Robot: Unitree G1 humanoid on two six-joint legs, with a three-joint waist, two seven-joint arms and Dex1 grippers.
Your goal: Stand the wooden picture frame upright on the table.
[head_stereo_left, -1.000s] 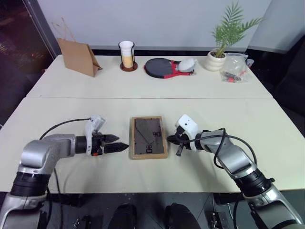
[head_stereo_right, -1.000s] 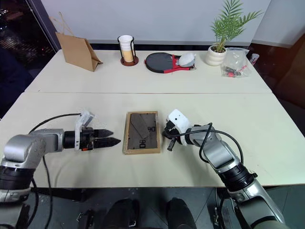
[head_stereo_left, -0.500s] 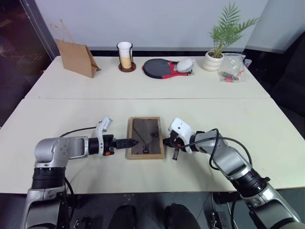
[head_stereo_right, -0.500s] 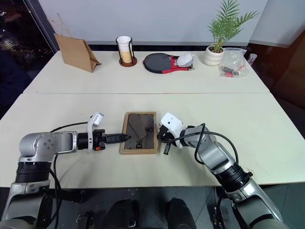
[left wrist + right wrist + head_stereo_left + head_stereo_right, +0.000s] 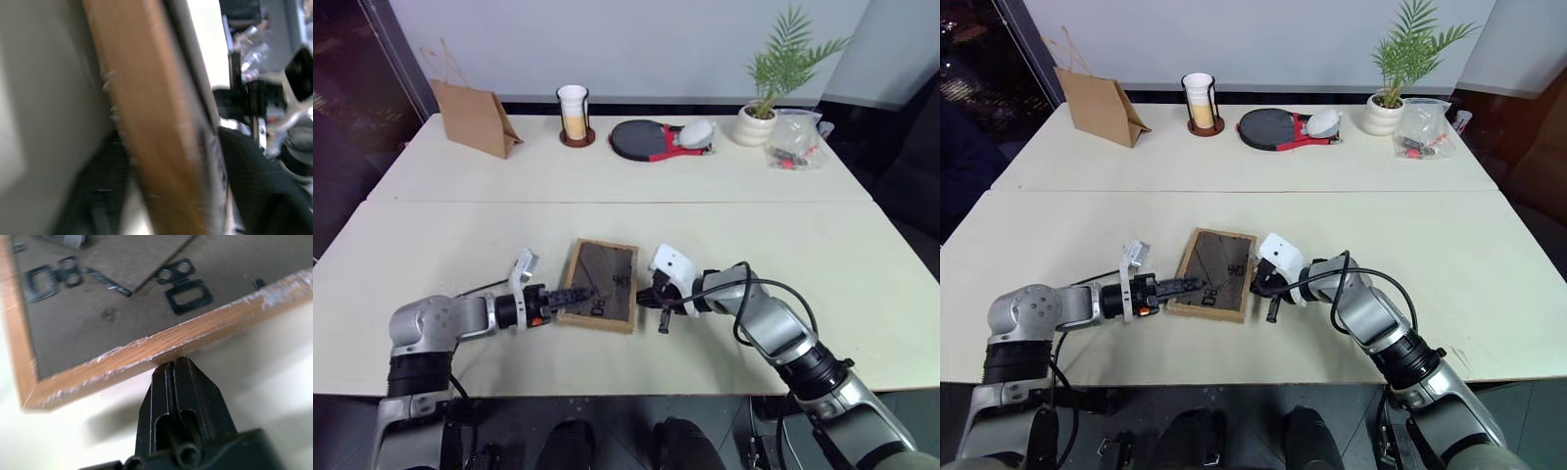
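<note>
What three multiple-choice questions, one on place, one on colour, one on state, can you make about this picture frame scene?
1. Where is the brown paper bag?
A. far left of the table
B. beside the plant
C. on the frame

2. What colour is the wooden picture frame's visible back?
A. white
B. dark grey-brown
C. blue

3. How is the right gripper?
A. wide open
B. holding a cup
C. shut, tips at the frame's edge

Answers: 1 A, it stands at the far left corner. 2 B, the back faces up. 3 C, the right wrist view shows it closed.

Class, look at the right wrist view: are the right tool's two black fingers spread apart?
No. The right tool has its fingers pressed together, their tip against the edge of the wooden picture frame.
</note>
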